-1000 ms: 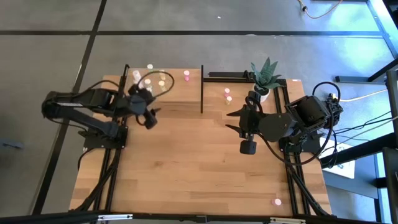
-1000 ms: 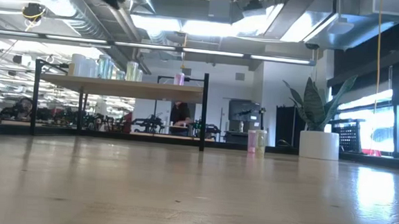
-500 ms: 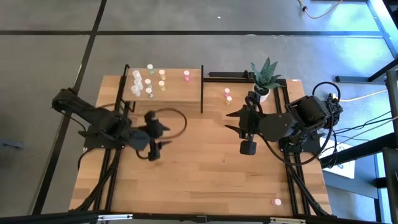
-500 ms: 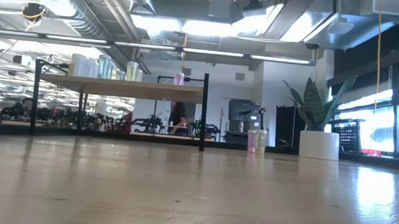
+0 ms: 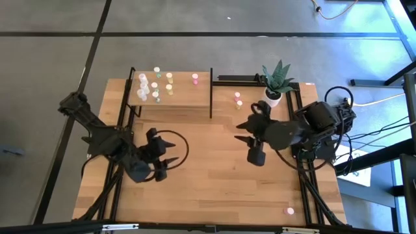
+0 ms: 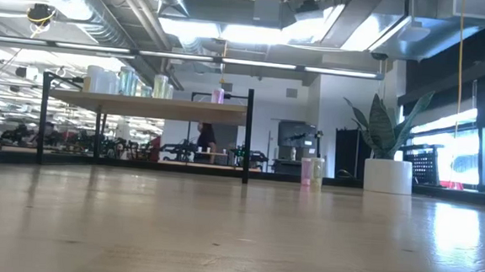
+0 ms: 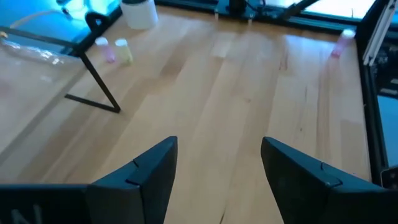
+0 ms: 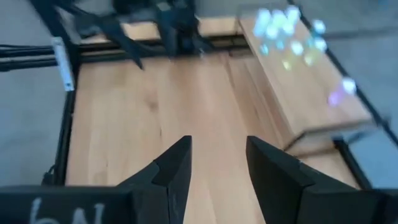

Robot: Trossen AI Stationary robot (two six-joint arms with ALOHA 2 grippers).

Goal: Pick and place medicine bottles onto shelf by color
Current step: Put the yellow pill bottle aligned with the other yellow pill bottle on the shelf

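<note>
Over bare worktop (image 5: 214, 188), well apart from shelf (image 5: 185, 97) and bottles (image 5: 156, 86): left gripper (image 5: 170, 162) jaws wide, empty; right gripper (image 5: 241, 130) jaws parted, empty.

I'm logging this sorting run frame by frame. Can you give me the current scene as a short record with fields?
shelf: raised light-wood platform with black posts, at the table's far edge
on shelf: a cluster of tiny bottles, a pink-topped one apart
off shelf: two bottles by the potted plant; one pink bottle near the table's front right
left gripper: open, empty, above bare table
right gripper: open, empty
</note>
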